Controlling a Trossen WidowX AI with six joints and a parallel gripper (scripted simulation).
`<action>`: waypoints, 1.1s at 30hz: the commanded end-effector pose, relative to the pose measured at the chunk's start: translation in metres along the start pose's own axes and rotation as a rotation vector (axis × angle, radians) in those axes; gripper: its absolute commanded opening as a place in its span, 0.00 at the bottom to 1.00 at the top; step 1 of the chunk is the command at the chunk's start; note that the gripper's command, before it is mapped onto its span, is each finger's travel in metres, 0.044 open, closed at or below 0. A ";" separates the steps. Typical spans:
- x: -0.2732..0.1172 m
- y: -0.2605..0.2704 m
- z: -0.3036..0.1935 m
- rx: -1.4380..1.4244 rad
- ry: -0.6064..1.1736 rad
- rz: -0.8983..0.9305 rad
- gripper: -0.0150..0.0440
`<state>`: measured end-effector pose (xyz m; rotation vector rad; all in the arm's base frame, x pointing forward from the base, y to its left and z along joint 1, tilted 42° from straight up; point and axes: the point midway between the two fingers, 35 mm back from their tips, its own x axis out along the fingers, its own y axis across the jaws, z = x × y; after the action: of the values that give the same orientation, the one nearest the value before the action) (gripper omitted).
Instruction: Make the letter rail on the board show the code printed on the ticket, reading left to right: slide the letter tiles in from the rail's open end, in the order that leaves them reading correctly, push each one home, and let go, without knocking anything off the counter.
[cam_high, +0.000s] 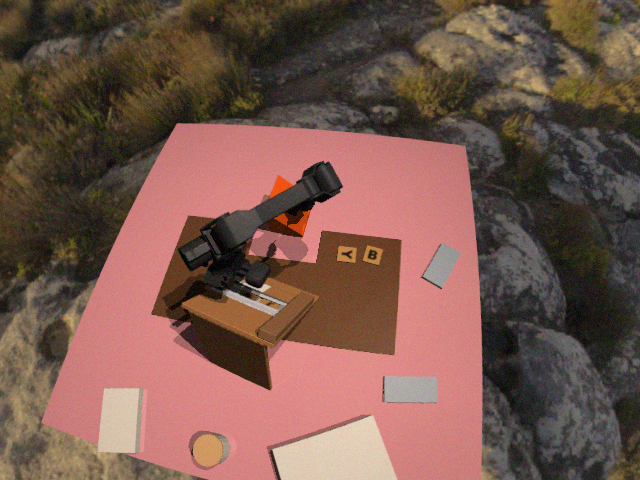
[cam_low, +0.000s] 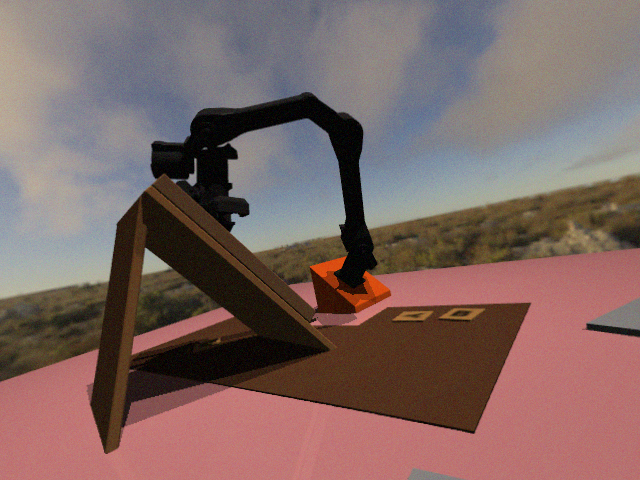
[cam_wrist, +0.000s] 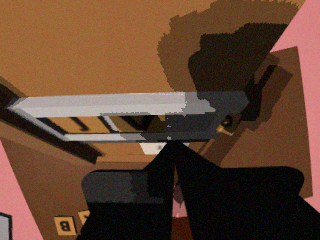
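Observation:
The tilted board (cam_high: 235, 315) (cam_low: 232, 289) (cam_wrist: 90, 45) carries a pale rail (cam_high: 250, 302) (cam_wrist: 100, 105). In the wrist view the rail holds a J tile (cam_wrist: 77, 125) at its closed end, with a V tile (cam_wrist: 142, 122) beside it, partly shadowed. Another tile (cam_wrist: 226, 125) (cam_low: 216, 341) lies on the mat beyond the open end, its letter unclear. A Y tile (cam_high: 346, 254) (cam_low: 412, 316) and a B tile (cam_high: 372, 255) (cam_low: 461, 314) (cam_wrist: 65, 225) lie flat on the mat. My gripper (cam_wrist: 173, 144) is shut and empty, close over the rail. The white ticket (cam_wrist: 150, 148) is mostly hidden, its code unreadable.
The brown mat (cam_high: 356, 310) (cam_low: 403, 366) lies under the board's foot. An orange wedge (cam_high: 279, 186) (cam_low: 328, 291) stands by the arm's base. Grey slabs (cam_high: 441, 265) (cam_high: 409, 389), white blocks (cam_high: 119, 419) (cam_high: 333, 452) and a round tan-topped object (cam_high: 207, 450) stand around.

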<state>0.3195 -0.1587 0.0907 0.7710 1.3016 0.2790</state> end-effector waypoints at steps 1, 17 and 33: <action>0.002 -0.001 0.002 0.003 0.002 -0.002 0.25; 0.008 -0.001 0.007 0.002 0.001 -0.002 0.25; 0.014 0.000 0.013 0.002 0.001 -0.002 0.25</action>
<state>0.3326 -0.1561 0.0815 0.7665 1.3067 0.2755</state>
